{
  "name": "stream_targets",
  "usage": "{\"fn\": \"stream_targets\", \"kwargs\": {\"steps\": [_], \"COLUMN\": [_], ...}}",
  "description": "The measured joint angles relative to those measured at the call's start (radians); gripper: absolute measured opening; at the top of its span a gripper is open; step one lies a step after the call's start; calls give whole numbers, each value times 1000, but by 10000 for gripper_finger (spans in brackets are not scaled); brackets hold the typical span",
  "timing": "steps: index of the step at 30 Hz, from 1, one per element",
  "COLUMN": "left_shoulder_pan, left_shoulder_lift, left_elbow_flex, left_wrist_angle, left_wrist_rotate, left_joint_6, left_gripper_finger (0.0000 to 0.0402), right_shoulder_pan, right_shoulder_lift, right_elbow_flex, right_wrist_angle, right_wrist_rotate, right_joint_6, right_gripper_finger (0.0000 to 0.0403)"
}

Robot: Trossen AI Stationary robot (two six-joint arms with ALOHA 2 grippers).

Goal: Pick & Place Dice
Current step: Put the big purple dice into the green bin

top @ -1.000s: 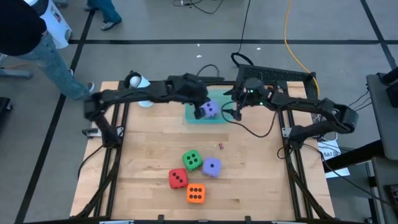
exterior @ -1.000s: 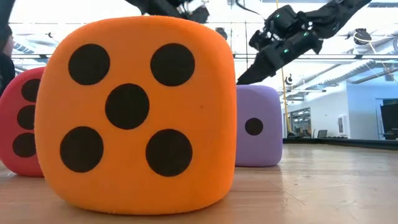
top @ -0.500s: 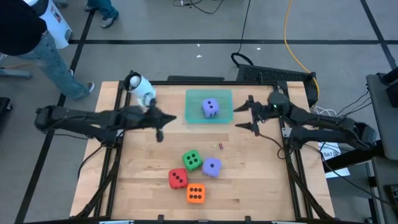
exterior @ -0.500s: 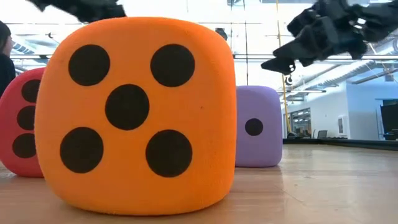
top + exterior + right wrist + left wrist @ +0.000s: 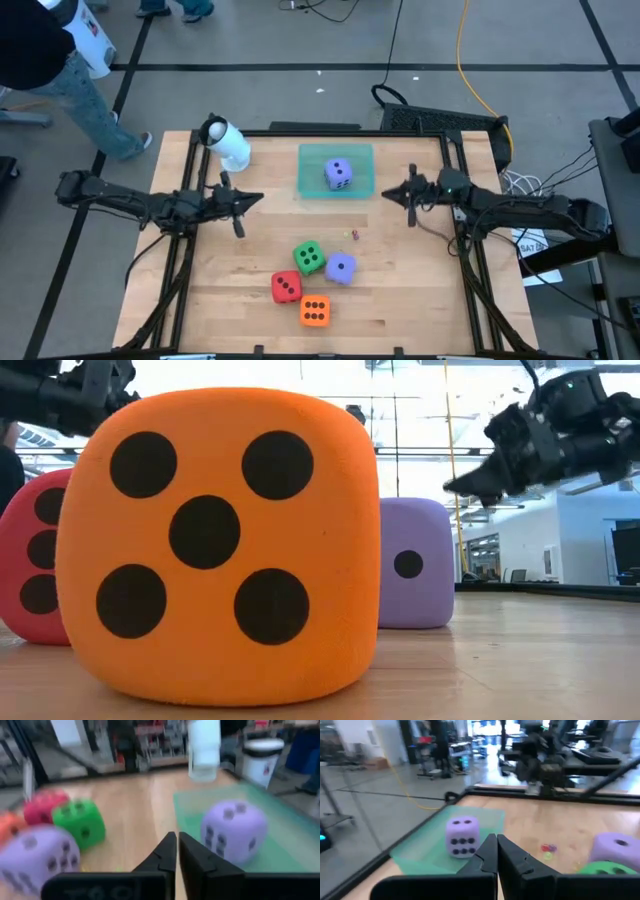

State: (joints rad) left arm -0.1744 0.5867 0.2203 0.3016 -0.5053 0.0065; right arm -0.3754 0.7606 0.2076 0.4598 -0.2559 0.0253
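Right end effector (image 5: pixel 410 195) closed, empty | purple die (image 5: pixel 338 174) on tray (image 5: pixel 312 183), beside it

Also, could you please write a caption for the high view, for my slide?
One purple die sits on the teal tray; four dice wait mid-table, both shut grippers, left and right, apart from them.

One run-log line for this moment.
purple die on teal tray | four dice loose | left gripper shut, empty | right gripper shut, empty

The wooden desk (image 5: pixel 400 290) carries a teal tray (image 5: pixel 312 176), a white cylinder (image 5: pixel 229 145), and green (image 5: pixel 308 257), purple (image 5: pixel 342 268), red (image 5: pixel 286 288) and orange (image 5: pixel 315 312) dice.
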Motion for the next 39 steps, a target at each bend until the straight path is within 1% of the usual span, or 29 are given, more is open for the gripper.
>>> {"fn": "stream_targets", "kwargs": {"steps": [1, 2, 5, 7, 11, 15, 18, 26, 33, 39], "left_shoulder_pan": [-3, -5, -33, -58, -102, -139, -154, -156, -156, -136], "left_shoulder_lift": [-10, -24, -78, -110, -183, -270, -309, -303, -275, -241], "left_elbow_flex": [6, 17, 32, 32, 32, 32, 32, 18, 17, 17], "left_wrist_angle": [-16, -43, -98, -106, -159, -272, -335, -373, -388, -325], "left_wrist_rotate": [-22, -29, -10, -18, -74, -141, -185, -175, -75, -12], "left_joint_6": [1, 0, 8, 18, 18, 12, -11, -35, -36, -27], "left_gripper_finger": [0, 0, 0, 0, 0, 0, 0, 0, 0, 0], "right_shoulder_pan": [19, 34, 76, 94, 104, 104, 104, 125, 175, 216], "right_shoulder_lift": [0, -1, -11, -24, -75, -131, -154, -161, -160, -160], "right_elbow_flex": [-8, -12, -18, -19, -18, -18, -18, -18, -18, -18], "right_wrist_angle": [-2, 3, 0, 10, 40, 21, 3, 5, 41, 67], "right_wrist_rotate": [34, 46, 17, 18, 16, 16, 16, 16, 15, 16], "right_joint_6": [-9, -11, -31, -44, -39, -10, -7, -20, -70, -79], "right_gripper_finger": [12, 16, 18, 13, 2, 5, 6, 6, 6, 6]}}
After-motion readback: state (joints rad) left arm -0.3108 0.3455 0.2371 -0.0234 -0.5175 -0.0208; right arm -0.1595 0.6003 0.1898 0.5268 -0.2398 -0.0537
